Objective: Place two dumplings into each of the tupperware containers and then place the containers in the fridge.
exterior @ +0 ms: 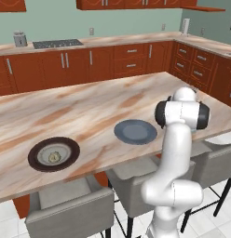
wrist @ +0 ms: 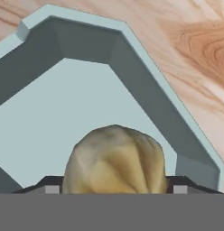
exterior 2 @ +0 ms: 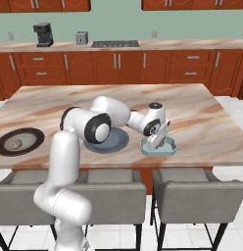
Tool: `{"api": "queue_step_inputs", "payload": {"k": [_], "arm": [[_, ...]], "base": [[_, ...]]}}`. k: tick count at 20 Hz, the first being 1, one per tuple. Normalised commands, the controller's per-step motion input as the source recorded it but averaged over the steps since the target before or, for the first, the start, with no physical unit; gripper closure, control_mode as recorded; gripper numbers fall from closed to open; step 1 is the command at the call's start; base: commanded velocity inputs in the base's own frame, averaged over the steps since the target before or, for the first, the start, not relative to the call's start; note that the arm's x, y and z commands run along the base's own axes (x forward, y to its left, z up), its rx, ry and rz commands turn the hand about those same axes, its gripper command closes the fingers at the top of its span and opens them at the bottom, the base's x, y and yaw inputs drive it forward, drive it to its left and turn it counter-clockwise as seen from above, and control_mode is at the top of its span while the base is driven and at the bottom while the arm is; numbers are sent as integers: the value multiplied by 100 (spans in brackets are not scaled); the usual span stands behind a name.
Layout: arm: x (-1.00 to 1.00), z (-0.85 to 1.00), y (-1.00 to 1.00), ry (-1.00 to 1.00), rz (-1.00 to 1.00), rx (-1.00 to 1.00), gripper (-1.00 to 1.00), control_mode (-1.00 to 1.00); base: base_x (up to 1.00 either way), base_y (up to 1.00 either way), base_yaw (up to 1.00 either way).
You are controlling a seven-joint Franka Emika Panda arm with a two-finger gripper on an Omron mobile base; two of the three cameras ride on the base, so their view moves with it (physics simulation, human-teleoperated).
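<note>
My gripper (exterior 2: 158, 140) closed on a dumpling (wrist: 114, 160), held inside the tupperware container (exterior 2: 158, 147) near the counter's (exterior 2: 202, 105) front edge, another dumpling (exterior: 54, 157) on dark-rimmed plate (exterior: 54, 154), grey-blue plate (exterior: 135, 131) between.

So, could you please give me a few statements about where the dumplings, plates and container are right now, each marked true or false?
1. The claw is down at the pale blue container on the island counter. True.
2. A dumpling sits between the claw's fingers above the container's floor. True.
3. The grey-blue plate holds two dumplings. False: nothing lies on its visible surface.
4. The dark-rimmed plate carries one dumpling. True.
5. The container stands on a chair seat. False: it rests on the counter, beside the grey-blue plate.
</note>
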Motion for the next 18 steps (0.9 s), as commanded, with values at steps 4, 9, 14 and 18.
{"api": "queue_step_inputs", "payload": {"k": [4, 9, 14, 18], "arm": [[2, 52, -46, -16, -4, 10, -100, -100], [-27, 65, -51, -2, -5, 6, -100, -100], [-100, 73, 5, -9, 9, 0, -100, -100], [-98, 47, 50, -11, 42, -14, -100, -100]], "base": [[0, 0, 0], [0, 0, 0], [0, 0, 0], [0, 0, 0]]}}
